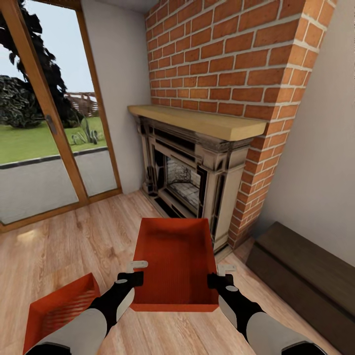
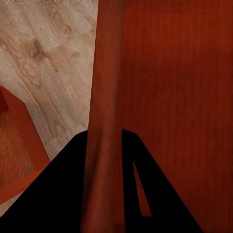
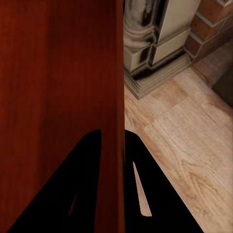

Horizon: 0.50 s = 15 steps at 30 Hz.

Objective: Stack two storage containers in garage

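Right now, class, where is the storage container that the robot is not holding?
In the head view, the second storage container rests on the light wood plank floor at lower left, beside the robot's left arm, apart from the held container.

Count, head view: two orange-red lidless rectangular plastic storage bins, one held up (image 1: 176,256), one on the plank floor (image 1: 56,308). Two black-fingered grippers, left (image 1: 134,272) and right (image 1: 221,275). One brick fireplace (image 1: 217,74). One dark brown wooden chest (image 1: 303,276).
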Tool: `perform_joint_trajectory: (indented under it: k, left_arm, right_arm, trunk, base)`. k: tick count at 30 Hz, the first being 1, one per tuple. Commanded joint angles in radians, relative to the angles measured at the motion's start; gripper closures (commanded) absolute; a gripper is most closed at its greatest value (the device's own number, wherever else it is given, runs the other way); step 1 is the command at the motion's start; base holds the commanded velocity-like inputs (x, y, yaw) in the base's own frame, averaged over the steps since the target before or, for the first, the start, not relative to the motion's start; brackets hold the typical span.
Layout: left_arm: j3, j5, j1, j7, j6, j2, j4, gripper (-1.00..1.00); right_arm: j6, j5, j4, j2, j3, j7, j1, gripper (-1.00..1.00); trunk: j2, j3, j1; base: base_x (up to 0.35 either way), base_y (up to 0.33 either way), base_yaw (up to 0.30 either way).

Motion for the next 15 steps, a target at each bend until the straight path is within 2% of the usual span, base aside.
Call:
perform_joint_trajectory:
  k: [1,15]
  left_arm:
    - [0.061,0.015,-0.002,0.007,0.006,0.001,-0.006,1.0]
    - [0.062,0.015,-0.002,0.007,0.005,0.001,-0.006,1.0]
  right_arm:
    - [-0.006,-0.012,0.011,-0.008,-0.011,-0.045,-0.001,1.0]
    - [-0.006,-0.011,0.011,-0.008,-0.011,-0.044,-0.001,1.0]
  trunk:
    - [-0.002,0.0,0.001]
    - [-0.002,0.021,0.001]
  base:
    - [0.0,0.0,0.0]
    - [0.0,0.0,0.0]
